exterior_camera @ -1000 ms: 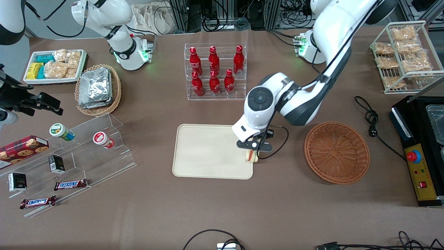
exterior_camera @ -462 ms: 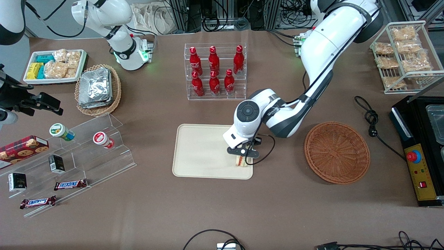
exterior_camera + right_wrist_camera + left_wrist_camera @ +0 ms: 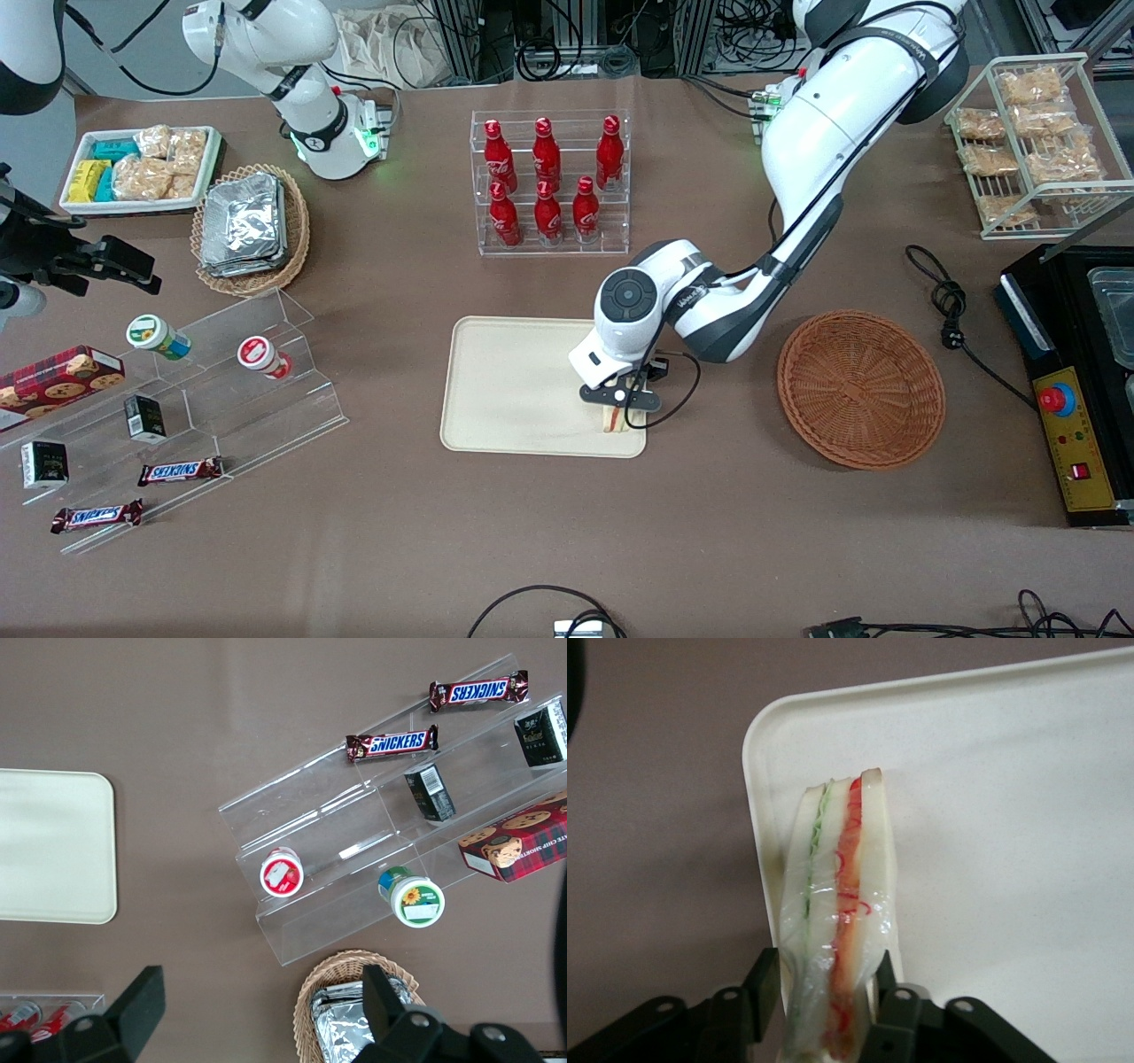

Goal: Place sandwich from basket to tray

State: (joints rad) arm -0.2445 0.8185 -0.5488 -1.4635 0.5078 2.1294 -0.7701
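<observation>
Brown tabletop, tray (image 3: 514, 390) at centre, basket (image 3: 861, 388) toward your working arm. Your gripper (image 3: 824, 1014) pinches the sandwich (image 3: 837, 912) at its base, over the tray's corner by the rim. It's soft, light, film-wrapped and slippery: grip the flat bread faces gently.

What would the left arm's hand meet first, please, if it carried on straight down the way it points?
Most likely the tray: the hand, shut on the sandwich, points down over the tray's corner nearest the basket.

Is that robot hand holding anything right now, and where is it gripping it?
Yes: the gripper, over the tray, pinches the sandwich by its flat bread faces at one end.
</observation>
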